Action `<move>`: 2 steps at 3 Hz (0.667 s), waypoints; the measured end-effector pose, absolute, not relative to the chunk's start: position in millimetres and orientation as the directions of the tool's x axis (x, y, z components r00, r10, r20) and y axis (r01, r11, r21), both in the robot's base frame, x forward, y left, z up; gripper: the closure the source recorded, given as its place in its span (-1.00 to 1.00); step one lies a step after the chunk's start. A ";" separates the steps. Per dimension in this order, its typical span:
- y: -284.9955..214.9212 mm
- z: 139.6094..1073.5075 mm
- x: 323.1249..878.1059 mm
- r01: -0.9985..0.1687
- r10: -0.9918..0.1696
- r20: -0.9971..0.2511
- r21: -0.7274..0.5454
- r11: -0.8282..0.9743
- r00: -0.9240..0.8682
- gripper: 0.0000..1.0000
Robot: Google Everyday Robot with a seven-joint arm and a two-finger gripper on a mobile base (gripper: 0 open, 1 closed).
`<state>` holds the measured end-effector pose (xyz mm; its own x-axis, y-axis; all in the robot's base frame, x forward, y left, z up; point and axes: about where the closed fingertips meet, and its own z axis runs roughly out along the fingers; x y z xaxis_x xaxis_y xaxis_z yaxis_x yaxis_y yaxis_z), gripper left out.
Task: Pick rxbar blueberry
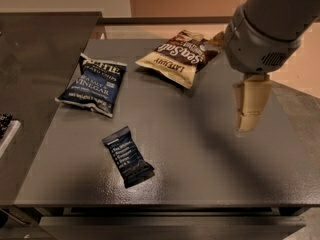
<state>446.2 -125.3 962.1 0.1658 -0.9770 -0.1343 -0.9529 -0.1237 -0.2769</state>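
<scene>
Rxbar blueberry (127, 156) lies flat on the dark table (200, 154), toward its front edge and left of its middle, turned at a slant. Toward the table's back left rests a blue Sea Salt & Vinegar chip bag (93, 84); at its back middle, a Late July Sea Salt bag (177, 58). The gripper (248, 126) hangs pointing down over the table's right side, holding nothing; how wide its jaws stand cannot be told.

The rxbar (127, 156) lies on the table (200, 154) near its front edge, left of centre. The vinegar chips (93, 84) lie behind it, and the sea-salt bag (177, 58) lies at the back. My gripper (248, 125) hangs over the right side, well apart from the rxbar.
</scene>
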 end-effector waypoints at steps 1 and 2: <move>-89.5 950.0 443.2 -0.915 -0.937 -0.104 -0.276 -0.295 0.333 -1.00; -60.2 938.9 439.7 -0.849 -0.869 -0.070 -0.268 -0.456 0.489 -1.00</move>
<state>439.7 -60.2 938.9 0.4893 -0.8693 -0.0699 -0.8487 -0.4562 -0.2677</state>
